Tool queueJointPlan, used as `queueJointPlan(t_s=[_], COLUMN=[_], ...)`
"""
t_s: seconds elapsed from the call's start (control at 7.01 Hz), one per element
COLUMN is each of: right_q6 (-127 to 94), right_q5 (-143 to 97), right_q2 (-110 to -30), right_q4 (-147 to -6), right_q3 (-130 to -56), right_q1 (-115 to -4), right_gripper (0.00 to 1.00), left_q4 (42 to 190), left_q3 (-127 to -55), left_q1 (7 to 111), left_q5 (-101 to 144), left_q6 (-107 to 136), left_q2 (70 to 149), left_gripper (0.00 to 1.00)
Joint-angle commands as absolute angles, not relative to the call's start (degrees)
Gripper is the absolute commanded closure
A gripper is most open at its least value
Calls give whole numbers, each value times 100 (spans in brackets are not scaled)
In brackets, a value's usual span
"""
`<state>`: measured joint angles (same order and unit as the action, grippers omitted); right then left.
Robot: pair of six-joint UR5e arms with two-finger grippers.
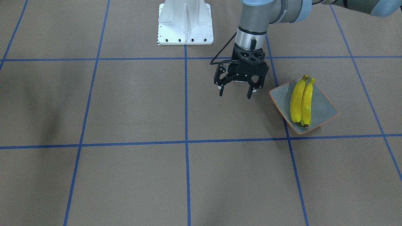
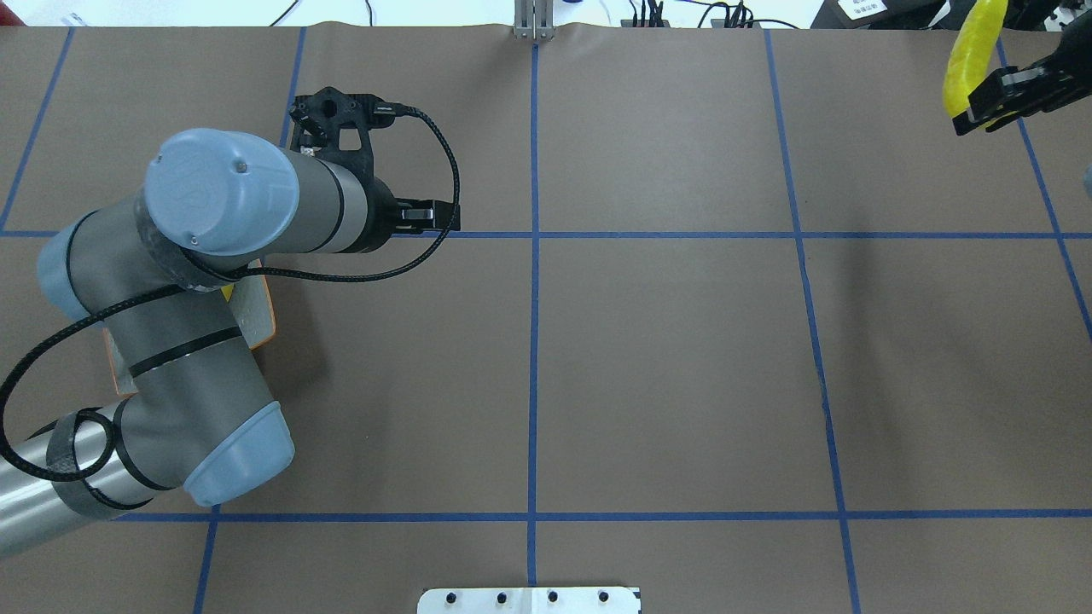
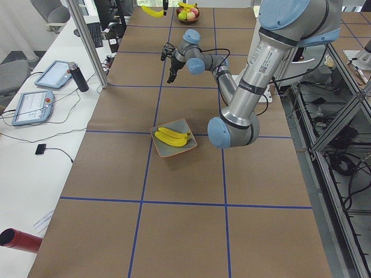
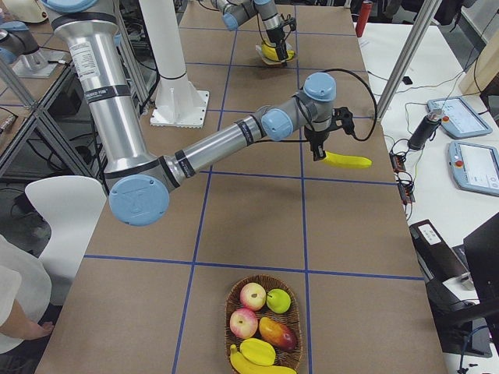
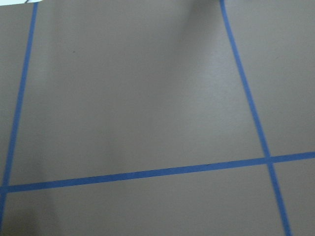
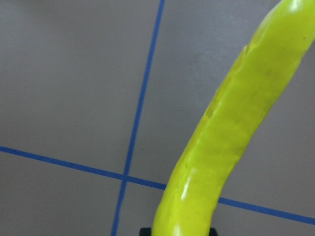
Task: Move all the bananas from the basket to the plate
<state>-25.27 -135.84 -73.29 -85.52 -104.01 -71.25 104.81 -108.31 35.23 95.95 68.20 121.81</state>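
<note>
We have two bananas (image 1: 301,101) lying side by side on the plate (image 1: 326,110), a third banana (image 4: 348,161) clamped in our right gripper (image 4: 318,153) well apart from it, our left gripper (image 1: 236,93) spread wide and empty beside the plate, and at least another banana (image 4: 257,366) waiting in the basket (image 4: 265,277).

**Table** (image 1: 132,100): matt brown covering crossed by a grid of blue tape lines.
**Plate** (image 1: 323,108): grey-blue with a thin orange-brown rim.
**Plated bananas** (image 1: 296,100): bright yellow, dark at the tips.
**Carried banana** (image 2: 972,60): yellow, tending to greenish yellow in the right wrist view.
**Left gripper** (image 1: 235,94) and **right gripper** (image 2: 972,109): black.
**Left arm** (image 2: 188,375) and **right arm** (image 4: 210,148): silver-grey tubes with pale blue joint caps.
**Base plate** (image 1: 185,23): white, with a row of black dots along one edge.
**Basket** (image 4: 261,277): woven brown, holding red-and-yellow apples (image 4: 252,296), a green apple (image 4: 278,300) and yellow fruit (image 4: 257,351).
</note>
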Motion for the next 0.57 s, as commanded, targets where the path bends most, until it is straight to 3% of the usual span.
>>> queueJointPlan(t_s=[0.0, 0.43], right_q6=[-2777, -2786], right_q5=[-13788, -13773], right_q2=[-6884, -6454], right_q4=[-8543, -8481], right_q3=[-10537, -10802], right_q1=[-6480, -5610], right_gripper=[100, 100], left_q4=[11721, 12067], left_q3=[-10670, -10661], left_q1=[3516, 3498], left_q5=[10097, 10195], left_q6=[7242, 7269], left_q2=[12190, 12278], left_gripper=[0, 0])
